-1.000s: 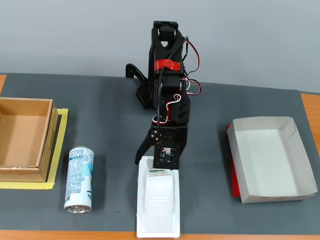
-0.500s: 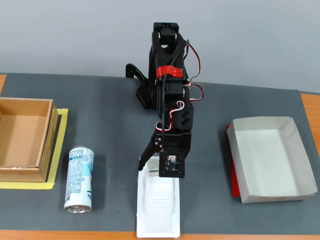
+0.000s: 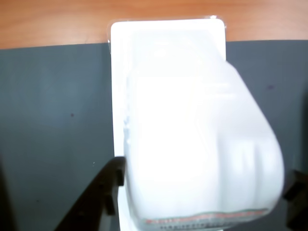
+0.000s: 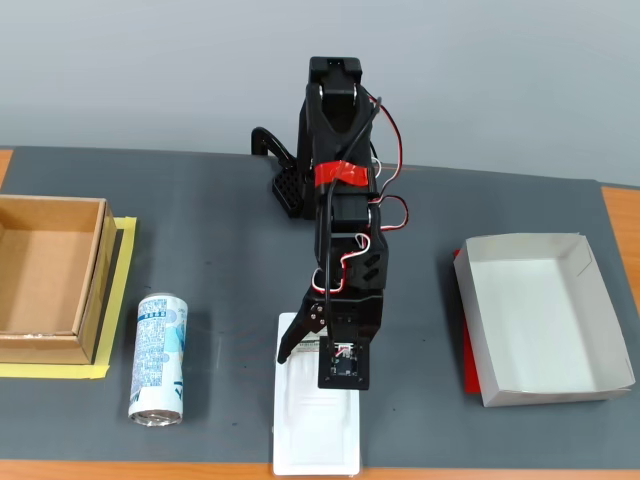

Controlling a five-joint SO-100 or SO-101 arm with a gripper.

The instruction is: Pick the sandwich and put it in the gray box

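The sandwich is a flat white plastic package with a raised bulge, lying at the table's front edge in the fixed view. In the wrist view the sandwich fills the middle, its printed label strip at the bottom. My gripper hangs open over the package's rear end. The wrist view shows the gripper straddling the bulge, a dark finger at its left and another at the far right edge. The gray box, a shallow pale tray, sits empty at the right.
A blue-and-white drink can lies left of the package. A deeper brown cardboard box stands on yellow tape at the far left. The arm's base is at the back. An orange table edge runs just past the package.
The arm has stretched toward the table's front edge. The open gripper slid further over the sandwich and now covers its label end in the fixed view.
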